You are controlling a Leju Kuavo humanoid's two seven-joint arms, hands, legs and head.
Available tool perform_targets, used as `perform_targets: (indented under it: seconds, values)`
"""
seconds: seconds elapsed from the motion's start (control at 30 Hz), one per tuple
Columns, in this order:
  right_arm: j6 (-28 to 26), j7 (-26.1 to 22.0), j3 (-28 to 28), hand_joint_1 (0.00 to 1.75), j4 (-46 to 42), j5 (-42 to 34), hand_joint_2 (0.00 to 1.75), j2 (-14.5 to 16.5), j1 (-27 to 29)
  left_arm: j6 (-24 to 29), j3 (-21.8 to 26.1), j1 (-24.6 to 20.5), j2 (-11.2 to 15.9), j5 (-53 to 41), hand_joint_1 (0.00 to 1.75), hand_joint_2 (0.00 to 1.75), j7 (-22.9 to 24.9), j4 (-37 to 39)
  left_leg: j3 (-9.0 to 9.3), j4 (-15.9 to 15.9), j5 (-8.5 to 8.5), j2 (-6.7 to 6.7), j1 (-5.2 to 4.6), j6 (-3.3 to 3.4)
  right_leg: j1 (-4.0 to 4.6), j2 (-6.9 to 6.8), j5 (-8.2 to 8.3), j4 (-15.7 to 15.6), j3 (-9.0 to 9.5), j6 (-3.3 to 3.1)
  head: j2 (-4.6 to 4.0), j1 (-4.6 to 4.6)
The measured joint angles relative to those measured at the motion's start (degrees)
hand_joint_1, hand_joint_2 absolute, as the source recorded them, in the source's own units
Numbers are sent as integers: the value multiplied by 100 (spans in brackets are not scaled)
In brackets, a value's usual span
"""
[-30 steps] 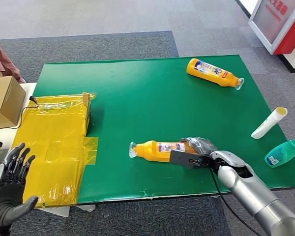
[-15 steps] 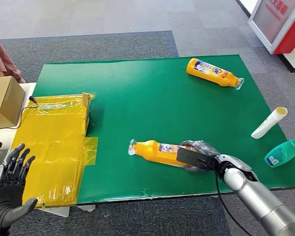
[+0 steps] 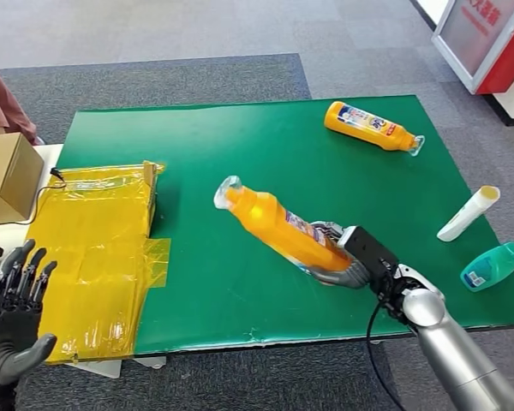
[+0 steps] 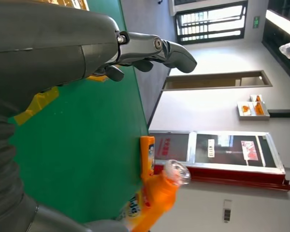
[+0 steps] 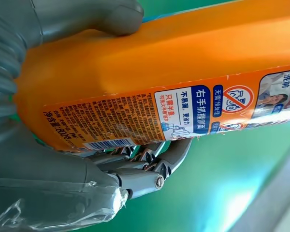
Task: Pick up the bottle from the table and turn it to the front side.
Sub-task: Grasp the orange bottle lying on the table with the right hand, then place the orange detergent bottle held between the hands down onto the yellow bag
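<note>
Now right hand (image 3: 337, 257) gripping orange bottle (image 3: 277, 224) base, lifted aslant, cap end up-left, left hand (image 3: 12, 317) spread.

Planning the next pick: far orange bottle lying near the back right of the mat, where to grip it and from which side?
Grip the far orange bottle across its wide labelled body, coming down from above with the right hand. It lies flat, its clear cap toward the mat's right edge; the neck is narrower, so mid-body probably gives the steadiest hold.

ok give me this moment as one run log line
right robot hand: holds orange bottle by base, tilted, cap end raised off green mat | left robot hand: open, beside mat | turn to front: pending
</note>
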Motion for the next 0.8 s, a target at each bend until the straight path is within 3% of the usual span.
perform_targets:
  seconds: [0.2, 0.4, 0.8]
  values:
    - [-39, -79, -354, 175, -206, -641, 175, 424, 22, 324, -115, -243, -5, -22, 0, 175, 39, 147, 0, 0, 1, 0, 1, -1, 2, 0, 0, 0, 0, 0, 0, 1]
    - [153, -357, -455, 175, -349, -1028, 175, 748, 47, 1183, -282, -638, -4, -474, 0, 175, 193, 513, 0, 0, 1, 0, 1, -1, 2, 0, 1, 0, 0, 0, 0, 0]
    - [468, -826, -93, 175, -455, -756, 175, 1074, -58, 958, -587, -1603, 4, 600, 0, 175, 493, 1652, 0, 0, 5, 0, 1, -2, 3, -1, 5, 2, -1, -3, 0, 1]
